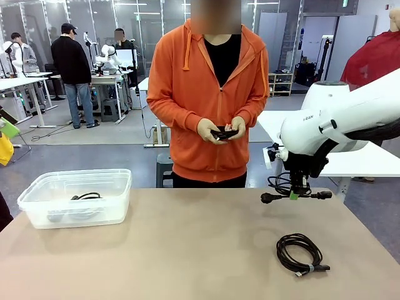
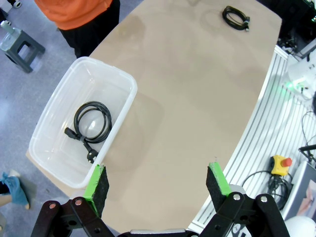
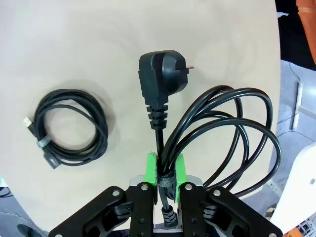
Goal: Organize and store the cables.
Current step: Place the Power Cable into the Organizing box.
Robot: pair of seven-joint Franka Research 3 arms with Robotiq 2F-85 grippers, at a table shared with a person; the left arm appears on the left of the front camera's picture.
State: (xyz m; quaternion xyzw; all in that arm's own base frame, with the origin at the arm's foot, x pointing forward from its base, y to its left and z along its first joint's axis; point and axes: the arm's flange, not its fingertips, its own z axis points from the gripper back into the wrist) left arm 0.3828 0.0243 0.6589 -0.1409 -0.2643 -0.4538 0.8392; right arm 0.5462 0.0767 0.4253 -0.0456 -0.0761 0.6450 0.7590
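Three coiled cables (image 1: pixel 300 252) show clearly, plus one clear bin (image 1: pixel 119 194).

R arm (image 1: pixel 340 115): glossy white rounded shells w/ a dark band along the underside. Small dark print on the shell, too small to read. Blk wrist block below. R gripper (image 3: pixel 165 165): matte blk linkage bars, two slim fingers w/ bright grn pads (image 3: pixel 150 170), silver screw heads (image 3: pixel 143 186) at the pivots. L gripper (image 2: pixel 157 183): same blk linkage. Its fingers (image 2: pixel 96 187) are grn on the outer side w/ rough blk inner faces, and pale metal rivets (image 2: pixel 78 201) sit at the joints. Person (image 1: pixel 209 94): orange zip hoodie w/ hood, drawstrings, long sleeves & banded hem. Blk top under it, dark trousers.
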